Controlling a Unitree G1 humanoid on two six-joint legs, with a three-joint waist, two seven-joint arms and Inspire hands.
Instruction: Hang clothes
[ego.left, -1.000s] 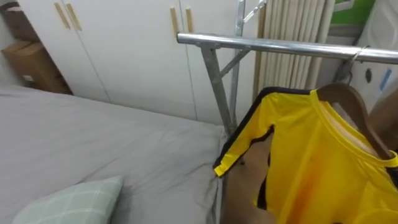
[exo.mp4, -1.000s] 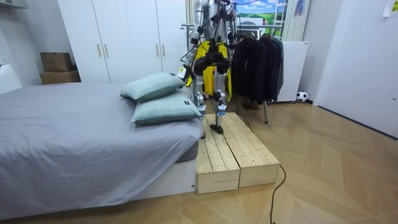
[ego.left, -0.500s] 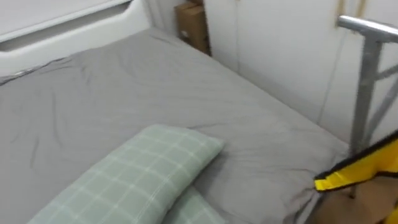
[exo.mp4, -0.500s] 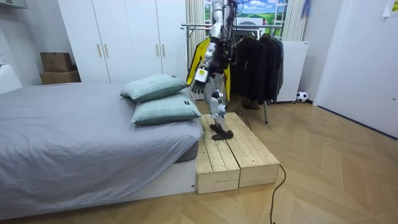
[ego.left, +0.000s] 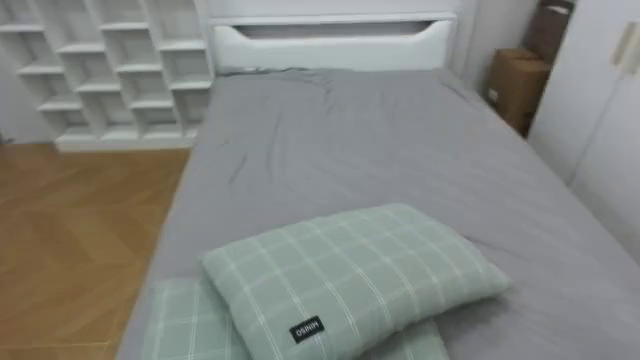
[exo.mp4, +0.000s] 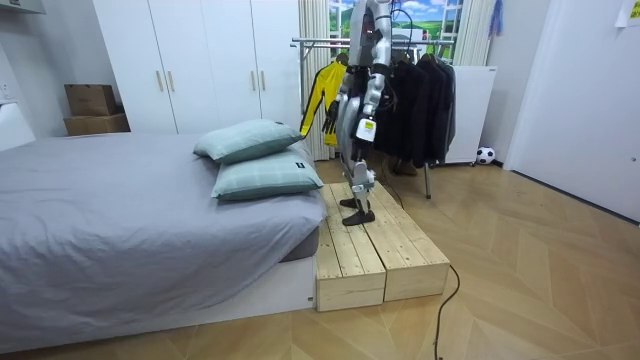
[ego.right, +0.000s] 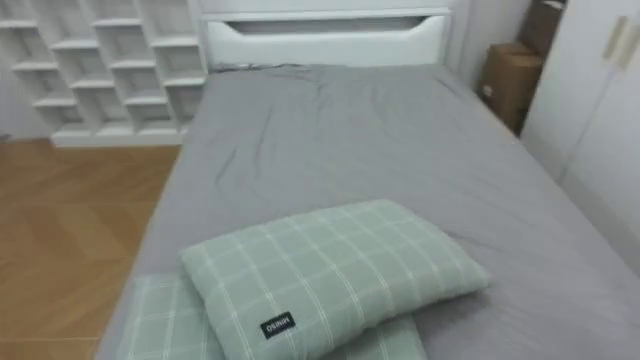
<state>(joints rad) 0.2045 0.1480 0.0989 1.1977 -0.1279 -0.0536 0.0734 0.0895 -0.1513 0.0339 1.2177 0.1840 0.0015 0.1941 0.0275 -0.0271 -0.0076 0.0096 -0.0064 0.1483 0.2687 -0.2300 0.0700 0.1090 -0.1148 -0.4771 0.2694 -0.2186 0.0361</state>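
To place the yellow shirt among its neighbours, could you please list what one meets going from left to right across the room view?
From the left: cardboard boxes → pillows → yellow shirt → dark clothes → ball.

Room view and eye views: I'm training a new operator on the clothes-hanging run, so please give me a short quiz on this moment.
1. True or false: in the room view, the yellow shirt hangs on the clothes rack.
2. What does the robot stand on? A a stool; B the wooden platform; C a ladder.
3. In the left eye view, what lies under the top checked pillow on the grey bed?
Key: 1 true; 2 B; 3 a second checked pillow.
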